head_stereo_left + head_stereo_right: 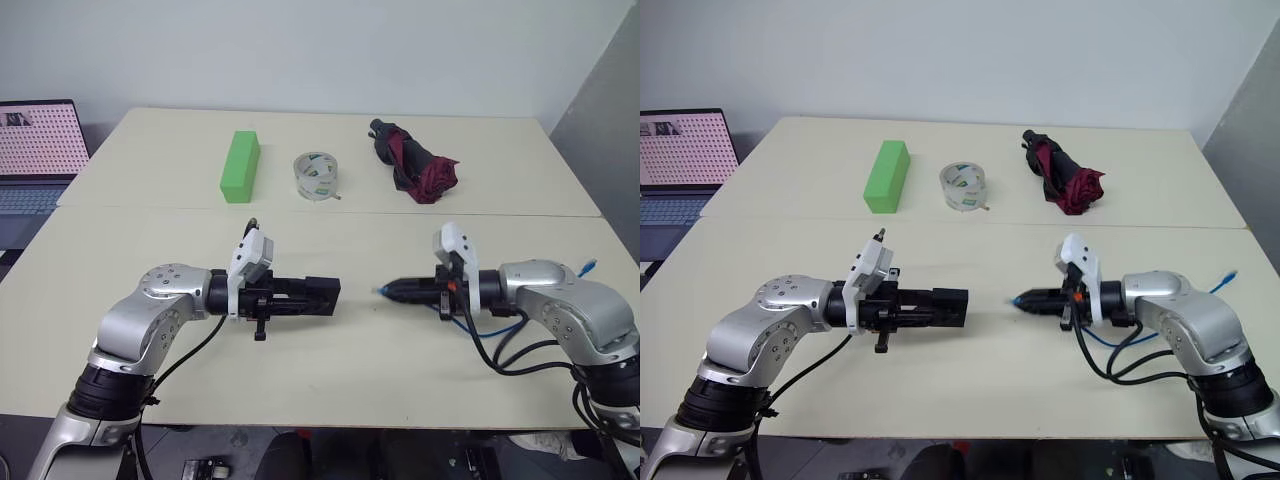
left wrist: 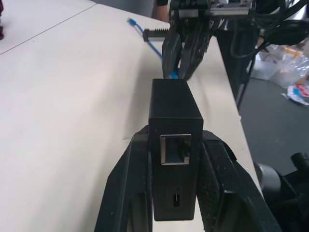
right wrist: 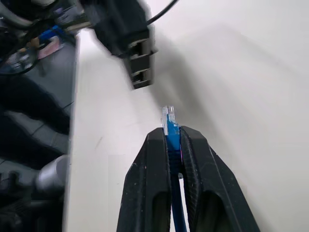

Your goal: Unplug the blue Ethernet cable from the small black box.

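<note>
Matt black box (image 2: 175, 145); translucent plug (image 3: 168, 117) — smooth table (image 1: 330, 370)

You face a cream worktop (image 1: 330, 370) against a pale wall (image 1: 300, 50); a laptop (image 1: 35, 150) sits left.

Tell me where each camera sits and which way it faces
Head pair: on the head, looking down over the table and both arms; left claw holds the black box, right claw the blue cable.
Left wrist: along its fingers clamping the box, facing the right claw.
Right wrist: along its fingers pinching the plug, facing the box.
Shared: box, cable.
</note>
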### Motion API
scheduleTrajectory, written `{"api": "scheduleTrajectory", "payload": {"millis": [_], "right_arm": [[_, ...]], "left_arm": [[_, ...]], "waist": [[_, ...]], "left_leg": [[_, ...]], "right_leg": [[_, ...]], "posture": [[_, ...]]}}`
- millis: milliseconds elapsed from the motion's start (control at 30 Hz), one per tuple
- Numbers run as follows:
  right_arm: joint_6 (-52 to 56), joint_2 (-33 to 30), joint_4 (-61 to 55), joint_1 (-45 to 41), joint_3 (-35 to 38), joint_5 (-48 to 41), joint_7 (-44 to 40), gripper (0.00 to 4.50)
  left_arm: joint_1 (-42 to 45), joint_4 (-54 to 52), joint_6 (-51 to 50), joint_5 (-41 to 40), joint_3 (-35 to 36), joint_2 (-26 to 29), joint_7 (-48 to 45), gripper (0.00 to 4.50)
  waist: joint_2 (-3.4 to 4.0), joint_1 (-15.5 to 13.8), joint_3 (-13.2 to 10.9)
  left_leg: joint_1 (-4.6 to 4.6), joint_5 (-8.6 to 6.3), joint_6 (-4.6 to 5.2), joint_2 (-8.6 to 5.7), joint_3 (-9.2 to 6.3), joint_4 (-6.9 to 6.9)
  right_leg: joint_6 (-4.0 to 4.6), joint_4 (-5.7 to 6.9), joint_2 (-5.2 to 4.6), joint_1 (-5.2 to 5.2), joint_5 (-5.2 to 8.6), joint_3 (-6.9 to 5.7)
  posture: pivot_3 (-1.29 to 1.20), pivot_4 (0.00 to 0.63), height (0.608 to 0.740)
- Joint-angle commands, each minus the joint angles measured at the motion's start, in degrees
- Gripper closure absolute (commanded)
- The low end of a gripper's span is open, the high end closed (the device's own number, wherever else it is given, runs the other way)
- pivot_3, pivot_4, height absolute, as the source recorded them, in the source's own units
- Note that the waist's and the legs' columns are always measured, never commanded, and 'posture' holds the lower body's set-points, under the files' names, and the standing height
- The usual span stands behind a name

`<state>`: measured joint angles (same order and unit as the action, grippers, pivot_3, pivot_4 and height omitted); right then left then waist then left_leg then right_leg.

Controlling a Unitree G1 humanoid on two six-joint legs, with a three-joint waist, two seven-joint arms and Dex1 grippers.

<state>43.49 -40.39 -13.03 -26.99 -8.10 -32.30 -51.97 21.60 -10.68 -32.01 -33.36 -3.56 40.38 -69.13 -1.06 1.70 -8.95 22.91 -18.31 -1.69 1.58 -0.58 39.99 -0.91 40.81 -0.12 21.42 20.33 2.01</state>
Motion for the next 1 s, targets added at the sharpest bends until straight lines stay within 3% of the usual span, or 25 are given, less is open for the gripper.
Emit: {"api": "scheduleTrajectory", "payload": {"millis": [33, 100, 167, 233, 467, 567, 633, 1000], "right_arm": [[-13.32, 1.72, 11.37, -2.91, -0.47, 14.24, 9.75, 4.45], [-18.68, 2.75, 17.33, -4.09, -1.13, 19.85, 13.70, 4.45], [-20.97, 3.93, 20.85, -4.67, -0.76, 21.86, 15.01, 3.73], [-21.75, 4.63, 22.40, -4.76, -0.40, 22.38, 14.16, 3.38], [-19.96, 1.20, 14.63, -2.78, 1.68, 19.06, 4.58, 1.68], [-14.52, -1.65, 3.98, -1.16, 3.77, 10.43, -3.16, 1.00], [-11.40, -1.28, -2.04, -1.18, 4.40, 6.40, -3.94, 0.53], [-3.88, 3.56, -9.80, -5.19, 2.35, 3.24, 0.67, 0.53]], "left_arm": [[-0.24, 0.07, 2.02, 1.40, 2.19, -0.39, 2.83, 3.71], [-0.53, 0.13, 2.79, 2.60, 1.73, -0.83, 4.09, 3.71], [-0.56, 0.19, 3.03, 2.97, 1.54, -1.20, 4.70, 3.71], [-0.55, 0.35, 3.63, 3.77, 1.49, -1.60, 5.58, 3.71], [-1.00, 2.03, 5.84, 6.13, 2.91, -3.28, 10.43, 3.71], [-0.29, 7.75, 11.75, 11.48, 5.65, -6.72, 20.23, 3.71], [0.50, 13.12, 16.51, 14.97, 8.17, -9.44, 27.61, 3.71], [0.90, 29.92, 31.07, 20.89, 11.76, -15.35, 38.44, 3.71]], "waist": [[0.01, 0.03, 0.00], [0.01, 0.08, -0.01], [0.01, 0.10, -0.01], [0.01, 0.10, -0.01], [0.06, 0.02, -0.04], [0.07, -0.11, -0.04], [0.05, -0.11, -0.04], [-0.01, -0.29, -0.02]], "left_leg": [[0.00, 0.00, 0.00, 0.00, 0.01, 0.00], [0.00, 0.03, -0.06, 0.00, 0.05, 0.00], [0.01, 0.10, -0.19, 0.01, 0.13, -0.02], [0.02, 0.11, -0.19, 0.02, 0.15, -0.03], [0.02, 0.10, -0.19, 0.05, 0.24, -0.04], [0.03, 0.10, -0.18, 0.04, 0.22, -0.04], [0.02, 0.09, -0.17, 0.04, 0.20, -0.03], [0.03, 0.10, -0.18, 0.01, 0.13, -0.01]], "right_leg": [[0.00, 0.01, 0.00, 0.01, 0.00, 0.01], [0.00, 0.01, 0.00, 0.03, 0.00, 0.03], [0.00, 0.02, 0.00, 0.08, 0.00, 0.08], [0.00, 0.02, 0.00, 0.09, 0.00, 0.08], [0.00, 0.05, 0.00, 0.13, 0.00, 0.15], [0.00, 0.03, 0.00, 0.12, 0.00, 0.14], [0.00, 0.03, -0.01, 0.10, 0.00, 0.12], [0.00, 0.04, -0.07, 0.10, 0.00, 0.02]], "posture": [[0.00, 0.150, 0.740], [0.00, 0.150, 0.740], [0.00, 0.150, 0.740], [0.00, 0.150, 0.740], [0.00, 0.150, 0.740], [0.00, 0.150, 0.740], [0.00, 0.150, 0.740], [0.00, 0.150, 0.740]]}}
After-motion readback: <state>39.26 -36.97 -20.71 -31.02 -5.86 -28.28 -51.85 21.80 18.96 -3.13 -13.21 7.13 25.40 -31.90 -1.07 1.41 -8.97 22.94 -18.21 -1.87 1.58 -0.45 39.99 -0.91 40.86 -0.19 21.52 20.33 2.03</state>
